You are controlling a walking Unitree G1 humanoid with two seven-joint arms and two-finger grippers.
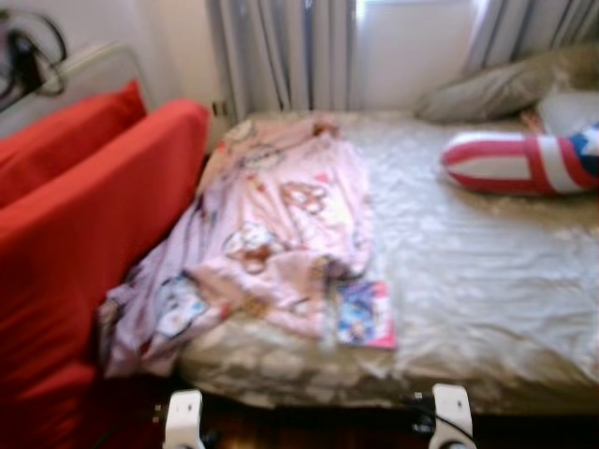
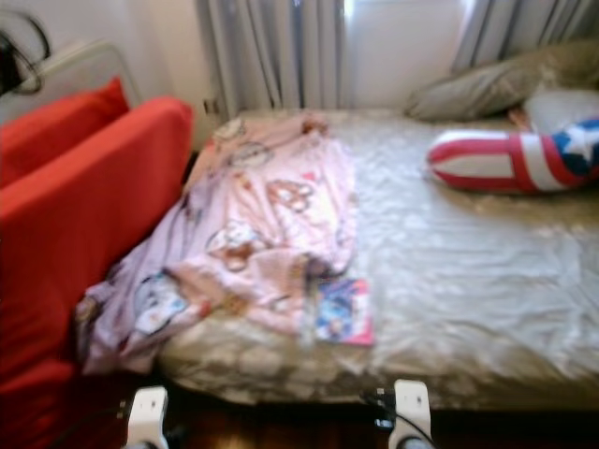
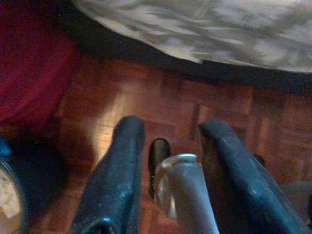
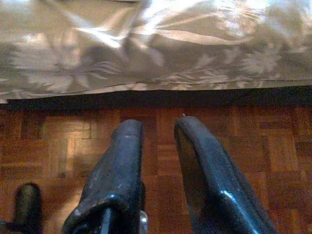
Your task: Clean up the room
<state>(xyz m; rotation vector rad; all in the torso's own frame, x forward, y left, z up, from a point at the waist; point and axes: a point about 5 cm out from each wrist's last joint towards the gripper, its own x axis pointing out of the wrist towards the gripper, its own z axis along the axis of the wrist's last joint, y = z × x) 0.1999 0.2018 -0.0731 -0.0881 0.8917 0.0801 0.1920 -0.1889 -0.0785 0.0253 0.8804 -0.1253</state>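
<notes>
A crumpled pink cartoon-print blanket (image 1: 281,224) lies along the left side of the bed (image 1: 468,271) and hangs over its near left corner. A colourful magazine (image 1: 363,314) rests at the blanket's near edge. Both arms hang low in front of the bed's near edge, their white wrists showing at left (image 1: 184,416) and right (image 1: 452,412). My left gripper (image 3: 170,131) is open above the parquet floor, nothing held. My right gripper (image 4: 158,126) is open too, over the floor just short of the bedspread's hem (image 4: 156,73).
A red sofa (image 1: 84,243) stands close along the bed's left side. A red, white and blue cushion (image 1: 524,161) and grey pillows (image 1: 505,86) lie at the bed's far right. Curtains (image 1: 281,51) hang behind. Dark parquet floor (image 4: 273,146) runs under the bed.
</notes>
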